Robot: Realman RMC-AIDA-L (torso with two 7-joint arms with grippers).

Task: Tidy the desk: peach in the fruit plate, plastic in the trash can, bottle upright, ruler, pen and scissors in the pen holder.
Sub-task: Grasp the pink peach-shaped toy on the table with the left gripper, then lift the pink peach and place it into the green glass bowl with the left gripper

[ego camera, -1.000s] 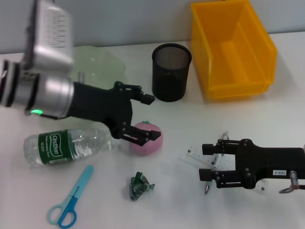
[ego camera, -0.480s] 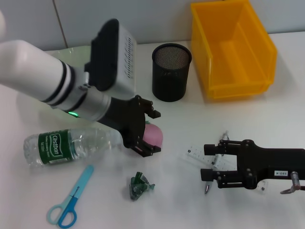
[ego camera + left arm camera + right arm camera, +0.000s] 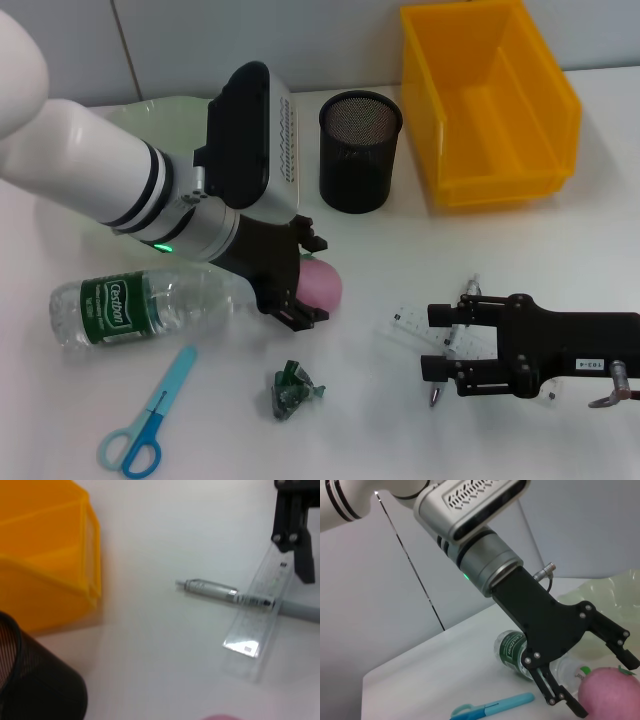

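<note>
A pink peach (image 3: 325,284) lies mid-table, and my left gripper (image 3: 308,282) is open with one finger on each side of it. The right wrist view shows the same: the left gripper (image 3: 602,684) straddles the peach (image 3: 612,695). My right gripper (image 3: 437,340) is open just above the clear ruler (image 3: 412,324) and pen (image 3: 438,392). The pen (image 3: 220,589) lies across the ruler (image 3: 257,620). A bottle (image 3: 135,306) lies on its side at the left. Blue scissors (image 3: 145,428) and a green plastic wrapper (image 3: 293,389) lie near the front edge.
A black mesh pen holder (image 3: 360,150) stands at the back centre, with a yellow bin (image 3: 490,100) to its right. The pale green fruit plate (image 3: 135,112) is at the back left, mostly hidden behind my left arm.
My left arm has swung in over the table and its gripper has come down around the peach. The right arm has not moved.
</note>
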